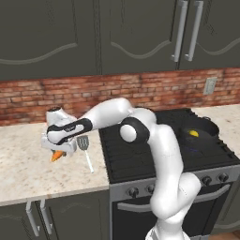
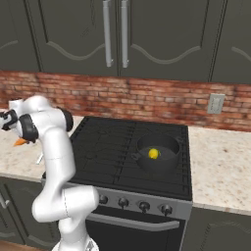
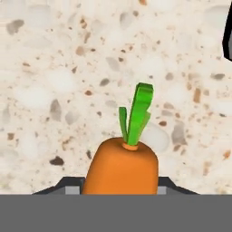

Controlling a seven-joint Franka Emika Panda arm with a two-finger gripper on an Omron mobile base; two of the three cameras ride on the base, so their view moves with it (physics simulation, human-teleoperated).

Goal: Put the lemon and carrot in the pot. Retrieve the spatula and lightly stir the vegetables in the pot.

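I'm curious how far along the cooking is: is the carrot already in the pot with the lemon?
No: the pot holds just the lemon, while the carrot is over the counter beside the stove.

carrot (image 3: 121,167) body between gripper (image 3: 120,190) fingers

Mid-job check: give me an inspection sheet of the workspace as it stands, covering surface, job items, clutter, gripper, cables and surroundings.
Surface: speckled beige counter left of the black stove.
Lemon: already in the pot, on the stove's right side.
Carrot: between the fingers, stem end pointing away from the hand.
Spatula: flat on the counter beside the gripper, untouched.
Clutter: nothing seen.
Gripper: low over the counter, jaws closed on the carrot.
Cables: nothing seen.
Surroundings: brick backsplash, dark cabinets, wall outlet.
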